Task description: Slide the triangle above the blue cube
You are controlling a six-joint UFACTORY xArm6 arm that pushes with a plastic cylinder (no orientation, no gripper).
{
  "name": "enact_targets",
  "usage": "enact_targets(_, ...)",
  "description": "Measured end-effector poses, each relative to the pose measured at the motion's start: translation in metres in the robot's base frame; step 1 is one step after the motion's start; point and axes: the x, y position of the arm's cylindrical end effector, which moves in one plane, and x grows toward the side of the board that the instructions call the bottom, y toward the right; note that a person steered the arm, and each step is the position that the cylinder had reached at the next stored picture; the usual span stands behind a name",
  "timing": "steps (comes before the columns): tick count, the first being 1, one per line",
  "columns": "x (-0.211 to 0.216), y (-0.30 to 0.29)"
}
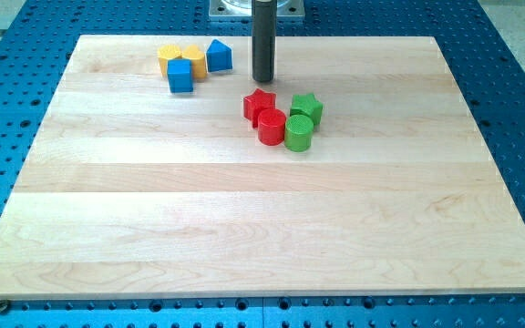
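My tip (262, 80) stood near the frame's top centre on the wooden board (244, 219), touching no block; a bare rod, it had no fingers and held nothing. The blue triangle (219, 56) sat just left of it, in the upper left cluster, to the upper right of the blue cube (180, 76). Two yellow blocks (180, 58) lay beside them, above the cube. Below and right of my tip were a red star (259, 103), red cylinder (272, 127), green star (306, 107) and green cylinder (299, 133), packed together.
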Motion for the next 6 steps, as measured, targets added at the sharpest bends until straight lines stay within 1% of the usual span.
enact_targets(1, -0.009, -0.004)
enact_targets(2, -0.032, -0.006)
enact_targets(3, -0.04, -0.023)
enact_targets(4, -0.028, -0.091)
enact_targets(5, -0.028, -0.147)
enact_targets(6, -0.03, -0.167)
